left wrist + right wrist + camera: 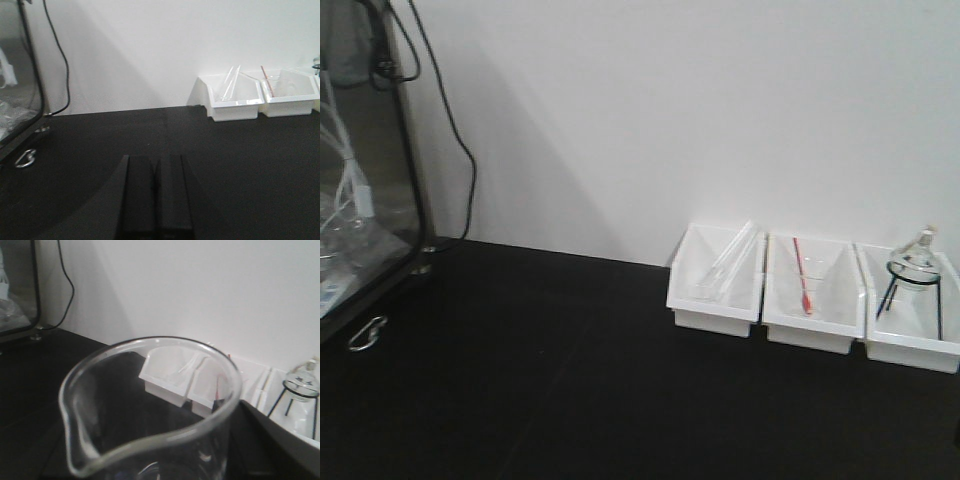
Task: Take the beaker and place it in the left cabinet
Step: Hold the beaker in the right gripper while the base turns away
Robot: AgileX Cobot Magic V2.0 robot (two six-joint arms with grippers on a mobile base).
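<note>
The beaker (165, 437), clear glass with a pouring lip at the lower left of its rim, fills the right wrist view. It sits between the jaws of my right gripper (165, 467), raised above the black tabletop (30, 385). One dark finger (285, 445) shows against its right side. My left gripper (156, 160) is shut and empty, well above the black table (250, 165). The left cabinet, with its pale interior and shelf board, is out of view. Neither gripper nor the beaker shows in the front view.
Three white bins (715, 295) stand against the wall at the right, holding glass tubes (725, 262), a red-tipped rod (802, 280) and a round flask on a black tripod (917, 265). A black-framed glass case (360, 180) with a metal latch (367, 333) stands far left. A black cable (455, 150) hangs down the wall.
</note>
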